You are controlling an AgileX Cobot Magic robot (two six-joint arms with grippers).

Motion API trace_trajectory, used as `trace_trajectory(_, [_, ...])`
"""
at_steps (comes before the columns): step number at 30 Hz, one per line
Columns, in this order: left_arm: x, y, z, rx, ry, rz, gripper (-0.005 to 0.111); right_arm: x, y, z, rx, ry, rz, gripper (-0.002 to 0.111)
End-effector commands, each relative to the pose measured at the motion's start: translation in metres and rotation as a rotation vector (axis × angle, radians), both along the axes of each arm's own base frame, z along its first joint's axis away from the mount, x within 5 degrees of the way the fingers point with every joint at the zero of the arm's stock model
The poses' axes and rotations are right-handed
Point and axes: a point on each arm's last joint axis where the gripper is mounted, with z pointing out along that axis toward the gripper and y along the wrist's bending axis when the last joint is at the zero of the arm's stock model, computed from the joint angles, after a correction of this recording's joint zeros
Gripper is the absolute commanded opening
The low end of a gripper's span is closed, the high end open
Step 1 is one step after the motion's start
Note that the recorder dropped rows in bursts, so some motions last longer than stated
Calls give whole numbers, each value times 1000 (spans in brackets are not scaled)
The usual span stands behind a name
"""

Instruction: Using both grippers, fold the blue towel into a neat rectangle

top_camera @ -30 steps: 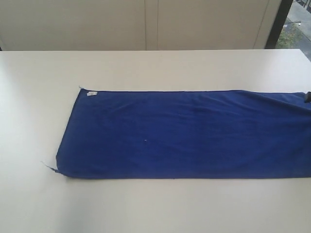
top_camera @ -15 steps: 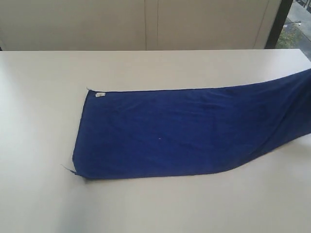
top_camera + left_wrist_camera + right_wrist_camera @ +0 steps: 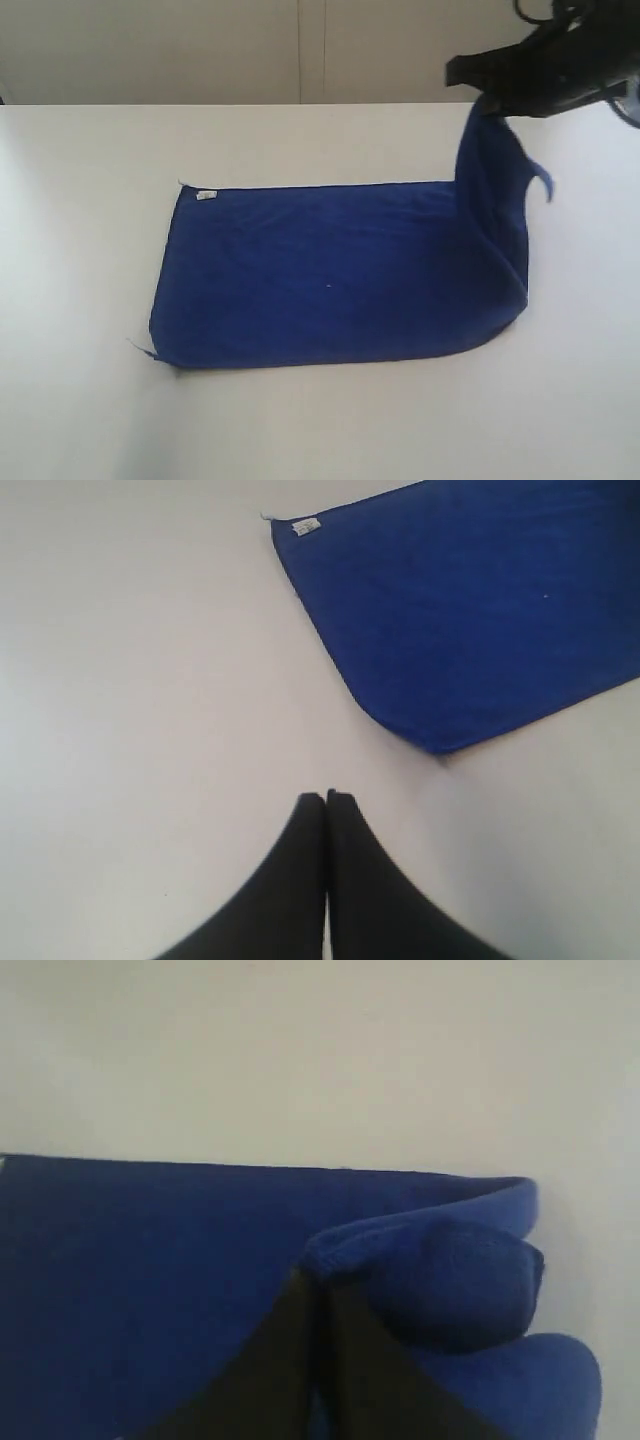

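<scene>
r gripper [image 3: 318, 1285]: fingers [image 3: 285, 1360] pressed tight together, pinching a bunched fold of the blue towel [image 3: 330, 275] between the tips. cloth humps up thick just past the tips and rolls over beside them.

l gripper [image 3: 326, 798]: fingers [image 3: 295, 870] shut flat against each other, nothing between them, touching nothing. it hangs over bare white table [image 3: 130, 680], well apart from the towel, w/ open table between the tips and the towel's nearest rounded corner.

towel: deep royal blue, soft nap. most of it lies flat on the table, left of mid in the ext view, long edges running l to r. small white tag [image 3: 206, 195] at the far-left corner, a few loose pale threads [image 3: 140, 347] at the near-left corner, a tiny white speck near the middle. the r end comes up off the table in a steep sheet to the r gripper; where it leaves the surface the near edge curves in a soft bend [image 3: 505, 310]. a loose corner flap [image 3: 540, 180] droops to the r of the raised part.

r arm: black, enters from the upper-r of the ext view, roughly level, tips pointing left, held high above the far-r part of the table. l arm doesn't show in the ext view; its wrist cam looks down at the table.
</scene>
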Motion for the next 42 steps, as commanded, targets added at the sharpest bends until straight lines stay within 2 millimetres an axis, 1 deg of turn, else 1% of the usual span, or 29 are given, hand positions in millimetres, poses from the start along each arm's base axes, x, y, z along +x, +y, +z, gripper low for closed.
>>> trace_trajectory(1, [-2, 0, -2, -8, 12, 1, 0, -5, 55, 8, 2, -85, 145, 0])
trace_trajectory(2, [-2, 0, -2, -8, 12, 1, 0, -6, 65, 9, 3, -88, 172, 0])
trace_trajectory(3, [-2, 0, -2, -8, 12, 1, 0, -8, 89, 9, 6, -85, 237, 0])
trace_trajectory(4, [-2, 0, -2, -8, 12, 1, 0, -8, 101, 8, 7, -83, 267, 0])
trace_trajectory(5, [-2, 0, -2, -8, 12, 1, 0, -7, 121, 8, 10, -87, 316, 0])
trace_trajectory(6, [-2, 0, -2, -8, 12, 1, 0, -5, 132, 8, 12, -90, 340, 0])
trace_trajectory(7, [-2, 0, -2, -8, 12, 1, 0, 0, 152, 3, 13, -83, 381, 0])
trace_trajectory(8, [-2, 0, -2, -8, 12, 1, 0, 1, 164, -1, 12, -76, 407, 0])
trace_trajectory(9, [-2, 0, -2, -8, 12, 1, 0, 7, 184, -14, 7, -53, 443, 0])
trace_trajectory(10, [-2, 0, -2, -8, 12, 1, 0, 9, 194, -22, 3, -40, 461, 0])
trace_trajectory(11, [-2, 0, -2, -8, 12, 1, 0, 12, 213, -36, -1, -27, 493, 0])
trace_trajectory(12, [-2, 0, -2, -8, 12, 1, 0, 15, 223, -42, -2, -26, 506, 0])
trace_trajectory(13, [-2, 0, -2, -8, 12, 1, 0, 18, 235, -57, -9, -7, 526, 0])
trace_trajectory(14, [-2, 0, -2, -8, 12, 1, 0, 21, 244, -64, -11, -2, 537, 0])
trace_trajectory(17, [-2, 0, -2, -8, 12, 1, 0, 29, 268, -99, -28, 37, 568, 0])
trace_trajectory(18, [-2, 0, -2, -8, 12, 1, 0, 32, 280, -120, -38, 63, 583, 0])
trace_trajectory(19, [-2, 0, -2, -8, 12, 1, 0, 34, 284, -128, -41, 69, 588, 0])
trace_trajectory(20, [-2, 0, -2, -8, 12, 1, 0, 37, 290, -141, -49, 79, 598, 0])
trace_trajectory(22, [-2, 0, -2, -8, 12, 1, 0, 40, 299, -155, -52, 84, 608, 0])
trace_trajectory(23, [-2, 0, -2, -8, 12, 1, 0, 40, 301, -159, -53, 86, 611, 0])
trace_trajectory(26, [-2, 0, -2, -8, 12, 1, 0, 42, 301, -161, -50, 74, 607, 0])
trace_trajectory(36, [-2, 0, -2, -8, 12, 1, 0, 42, 302, -161, -56, 61, 615, 0])
trace_trajectory(38, [-2, 0, -2, -8, 12, 1, 0, 42, 302, -161, -59, 64, 618, 5])
trace_trajectory(42, [-2, 0, -2, -8, 12, 1, 0, 42, 302, -161, -58, 62, 617, 27])
